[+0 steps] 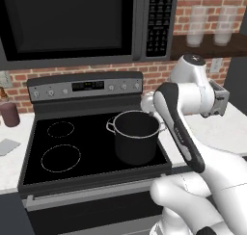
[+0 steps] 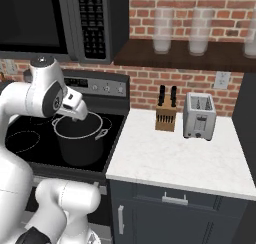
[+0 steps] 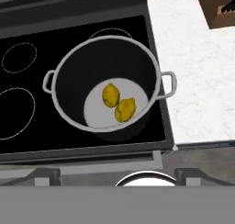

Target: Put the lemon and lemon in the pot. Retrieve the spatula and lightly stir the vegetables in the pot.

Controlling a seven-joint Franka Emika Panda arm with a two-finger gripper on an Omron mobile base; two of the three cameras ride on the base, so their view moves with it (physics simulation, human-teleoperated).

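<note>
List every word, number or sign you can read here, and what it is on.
None can be read.
Microwave keypad: rows of pale marks, too small to read.
Stove display: blurred pale marks, unreadable.
Toaster, knife block, pot: no markings visible.

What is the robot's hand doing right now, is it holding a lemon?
Gripper: open, holding nothing; both lemons lie in the pot below it.

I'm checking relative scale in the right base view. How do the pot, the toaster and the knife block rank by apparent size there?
Largest to smallest:
1. pot, clearly the widest, though it is nearest the camera.
2. toaster.
3. knife block, narrower than the toaster; both stand about equally far back on the counter.
</note>
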